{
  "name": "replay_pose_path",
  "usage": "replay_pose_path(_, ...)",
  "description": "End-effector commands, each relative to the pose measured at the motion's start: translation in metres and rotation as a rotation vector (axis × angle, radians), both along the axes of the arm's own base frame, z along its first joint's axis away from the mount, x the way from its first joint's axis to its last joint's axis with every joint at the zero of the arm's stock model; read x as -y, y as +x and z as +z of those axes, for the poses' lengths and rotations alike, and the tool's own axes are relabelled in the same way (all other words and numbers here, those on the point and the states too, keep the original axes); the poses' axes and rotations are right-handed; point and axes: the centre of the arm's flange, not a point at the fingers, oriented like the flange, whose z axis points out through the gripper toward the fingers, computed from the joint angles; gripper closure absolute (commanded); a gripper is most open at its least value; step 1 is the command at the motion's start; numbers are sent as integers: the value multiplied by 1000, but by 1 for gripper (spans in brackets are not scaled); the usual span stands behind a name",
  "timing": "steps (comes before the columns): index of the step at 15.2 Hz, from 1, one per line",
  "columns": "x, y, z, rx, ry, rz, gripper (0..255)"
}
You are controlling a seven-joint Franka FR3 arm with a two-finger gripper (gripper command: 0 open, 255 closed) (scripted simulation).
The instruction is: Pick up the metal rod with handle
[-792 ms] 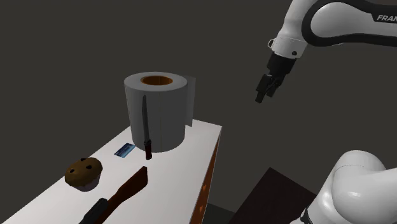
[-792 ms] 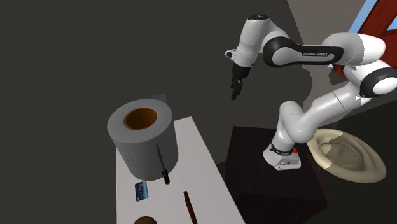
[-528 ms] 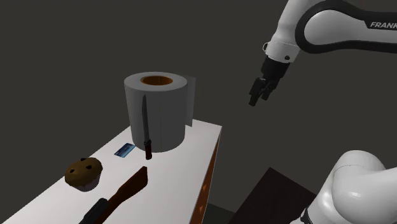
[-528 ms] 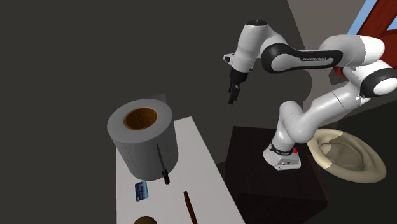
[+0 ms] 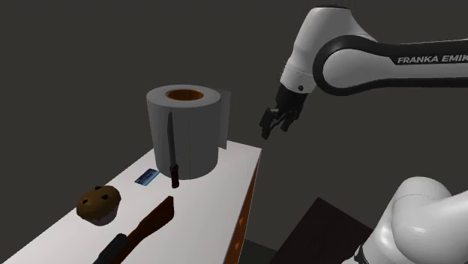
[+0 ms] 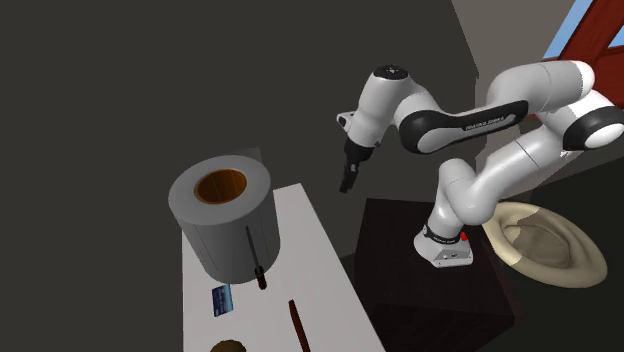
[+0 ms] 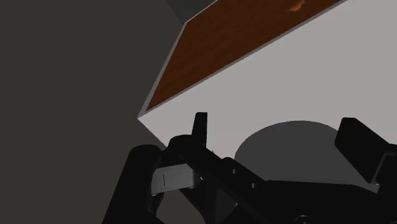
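Rod (image 5: 172,150) leans against the side of the grey roll (image 5: 191,135), its dark red handle down on the white table (image 5: 225,187); the thin dark shaft is hard to follow against the roll. The gripper (image 5: 268,126) hangs in the air, well apart from the roll, touching nothing. In the wrist view you see its 2 fingers (image 7: 200,127) standing apart, released. On the arm (image 5: 360,64) you read "FRANKA EMIK", cut by the frame edge. A muffin (image 5: 98,202) near the roll is cut off in the second exterior view.

A home, seemingly: dark walls (image 5: 75,60), white table (image 5: 210,202) bearing a muffin (image 5: 99,204)
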Motion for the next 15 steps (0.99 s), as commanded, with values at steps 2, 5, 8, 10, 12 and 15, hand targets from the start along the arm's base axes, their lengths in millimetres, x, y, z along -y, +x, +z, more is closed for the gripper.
replay_pose_path(2,-32,18,-16,26,0,-32,0)
replay_pose_path(5,-62,38,-32,50,-2,-61,0)
replay_pose_path(8,-91,58,-48,74,-5,-91,0)
replay_pose_path(10,-110,73,-59,90,-6,-111,0)
replay_pose_path(12,-129,88,-69,106,-8,-131,0)
replay_pose_path(15,-157,111,-84,130,-10,-161,0)
